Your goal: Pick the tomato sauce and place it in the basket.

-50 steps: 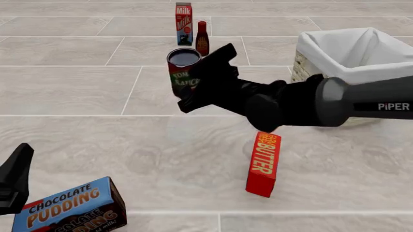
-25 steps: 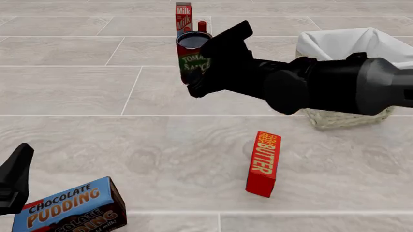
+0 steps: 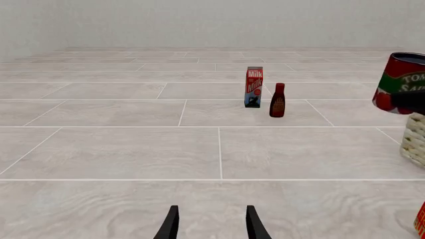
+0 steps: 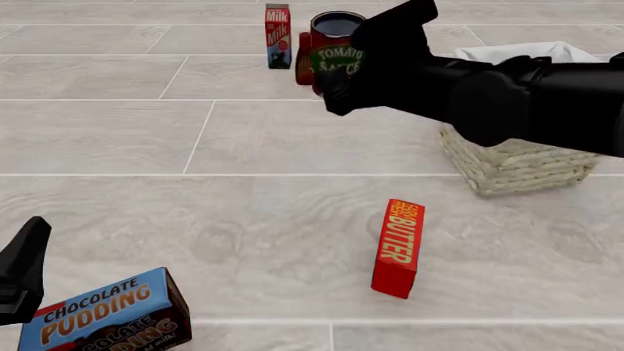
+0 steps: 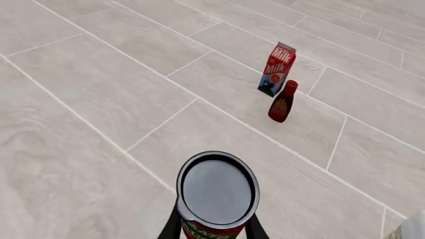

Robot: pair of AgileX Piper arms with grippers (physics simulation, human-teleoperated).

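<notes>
Hanging well above bare tiles, left of the basket (image 4: 516, 164), the red, green-banded tomato sauce (image 4: 337, 51) is clamped by the right gripper (image 4: 375, 62); left gripper (image 3: 211, 226) fingers are spread apart.

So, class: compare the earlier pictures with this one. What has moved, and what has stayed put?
The right gripper, shut on the tomato sauce, has carried it higher and rightward toward the basket. The left gripper, butter box, pudding box, milk carton and bottle stayed put.
</notes>
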